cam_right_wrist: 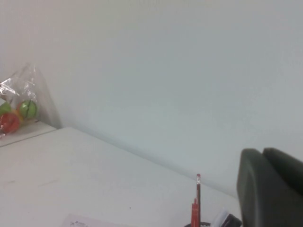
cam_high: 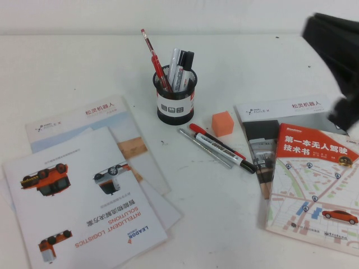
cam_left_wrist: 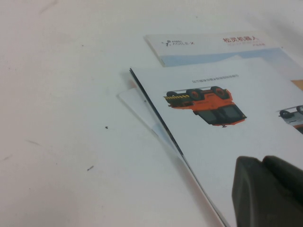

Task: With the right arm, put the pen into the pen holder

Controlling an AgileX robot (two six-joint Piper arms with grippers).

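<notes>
Right gripper point(cam_right_wrist: 271, 189) was closed on nothing, up at the table's right edge, and we judged the pen point(cam_high: 155, 58) already placed (leaning in the holder point(cam_high: 175, 96)), leaving only retreat; left gripper point(cam_left_wrist: 267, 191) hung over brochures.

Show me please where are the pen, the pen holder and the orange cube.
pen point(cam_high: 150, 49): high view, on its shaft above the holder's rim.
pen holder point(cam_high: 175, 105): high view, on its white label band.
orange cube point(cam_high: 222, 124): high view, on its top face.
</notes>
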